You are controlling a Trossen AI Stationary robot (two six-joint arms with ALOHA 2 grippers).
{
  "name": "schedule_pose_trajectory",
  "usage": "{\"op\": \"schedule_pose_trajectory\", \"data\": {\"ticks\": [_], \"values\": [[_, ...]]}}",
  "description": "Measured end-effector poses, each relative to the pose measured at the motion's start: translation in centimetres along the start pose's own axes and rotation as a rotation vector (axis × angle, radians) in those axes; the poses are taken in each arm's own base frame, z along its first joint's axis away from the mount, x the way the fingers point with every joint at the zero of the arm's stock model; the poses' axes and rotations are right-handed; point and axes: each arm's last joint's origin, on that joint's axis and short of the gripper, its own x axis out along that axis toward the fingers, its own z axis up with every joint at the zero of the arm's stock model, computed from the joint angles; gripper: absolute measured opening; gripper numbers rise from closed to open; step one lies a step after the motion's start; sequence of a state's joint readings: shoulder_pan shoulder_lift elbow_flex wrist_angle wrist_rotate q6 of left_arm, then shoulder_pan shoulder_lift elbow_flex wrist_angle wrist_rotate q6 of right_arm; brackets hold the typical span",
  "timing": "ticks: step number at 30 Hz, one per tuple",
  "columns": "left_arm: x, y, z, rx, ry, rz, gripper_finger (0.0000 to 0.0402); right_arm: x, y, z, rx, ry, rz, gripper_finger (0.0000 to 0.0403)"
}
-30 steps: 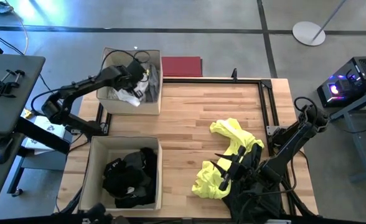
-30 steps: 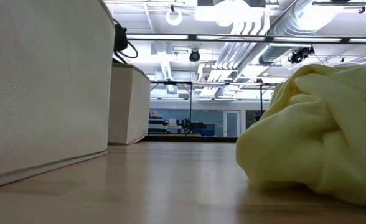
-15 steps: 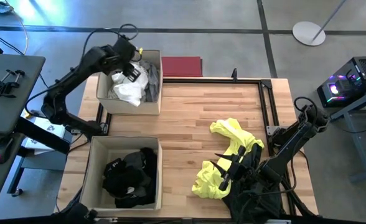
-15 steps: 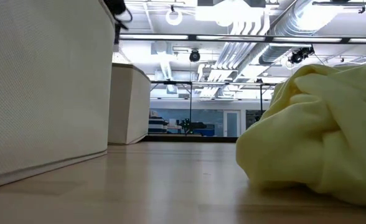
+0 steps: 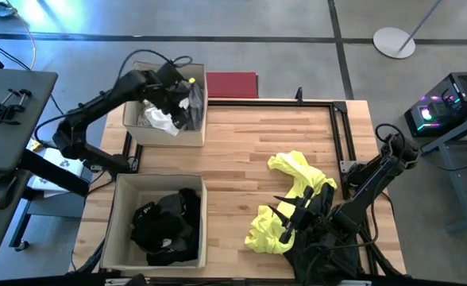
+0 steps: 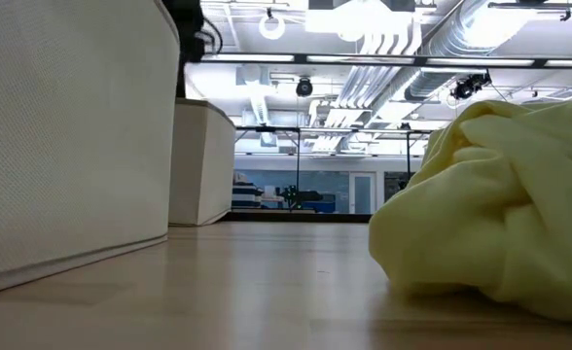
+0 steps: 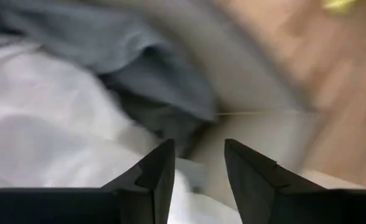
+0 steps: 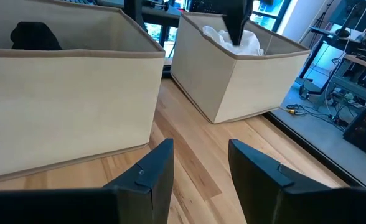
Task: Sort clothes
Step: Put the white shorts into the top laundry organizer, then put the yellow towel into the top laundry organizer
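Sorted: white and grey soft garments (image 5: 164, 117) in far beige fabric box (image 5: 135, 131); black garments (image 5: 167, 225) in near beige box (image 5: 119, 226) | Left: crumpled neon-yellow garment (image 5: 293, 202) on wooden table (image 5: 233, 159) | Left gripper (image 5: 174, 99) over far box, fingers parted, empty | Right gripper (image 5: 291, 218) beside yellow garment, parted, empty.

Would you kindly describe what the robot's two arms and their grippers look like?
Both arms are dark, jointed, slender links with black cables looping along them. The left gripper and the right gripper each end in two dark fingers: flat, angular wedges tapering to blunt tips. No markings are visible on them.
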State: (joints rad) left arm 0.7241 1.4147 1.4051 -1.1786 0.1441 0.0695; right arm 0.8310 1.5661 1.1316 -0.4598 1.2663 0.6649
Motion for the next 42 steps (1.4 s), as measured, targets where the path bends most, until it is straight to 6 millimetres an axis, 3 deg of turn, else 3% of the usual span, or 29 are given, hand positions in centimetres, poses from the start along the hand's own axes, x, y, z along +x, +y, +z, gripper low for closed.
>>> {"op": "schedule_pose_trajectory", "data": {"ticks": [5,9,18,22,30,37,42], "values": [[3.8,2.3,-1.3,-0.078,0.023,0.177,0.0115,0.0,0.0,0.0,-0.002,0.001,0.0,0.014],[5.6,4.0,-2.4,-0.146,0.027,0.27,0.0104,0.1,0.0,0.0,0.006,0.001,-0.002,0.014],[5.7,5.4,-2.4,-0.136,-0.009,0.506,0.0081,0.2,-0.1,0.0,0.007,0.003,-0.006,0.014],[3.9,5.1,-1.4,-0.117,-0.071,0.562,0.0074,0.2,-0.1,0.0,0.007,0.003,-0.006,0.014],[-3.3,2.0,-0.2,-0.058,-0.338,0.62,0.0066,0.6,-0.2,0.1,0.011,0.01,-0.014,0.014],[-8.0,-2.8,-2.3,0.065,-0.588,0.413,0.0066,0.6,-0.1,-0.1,-0.001,0.056,0.037,0.014],[-9.6,-6.5,-4.1,0.211,-0.69,0.198,0.0066,0.5,0.3,-0.5,0.002,0.189,0.201,0.014]]}}
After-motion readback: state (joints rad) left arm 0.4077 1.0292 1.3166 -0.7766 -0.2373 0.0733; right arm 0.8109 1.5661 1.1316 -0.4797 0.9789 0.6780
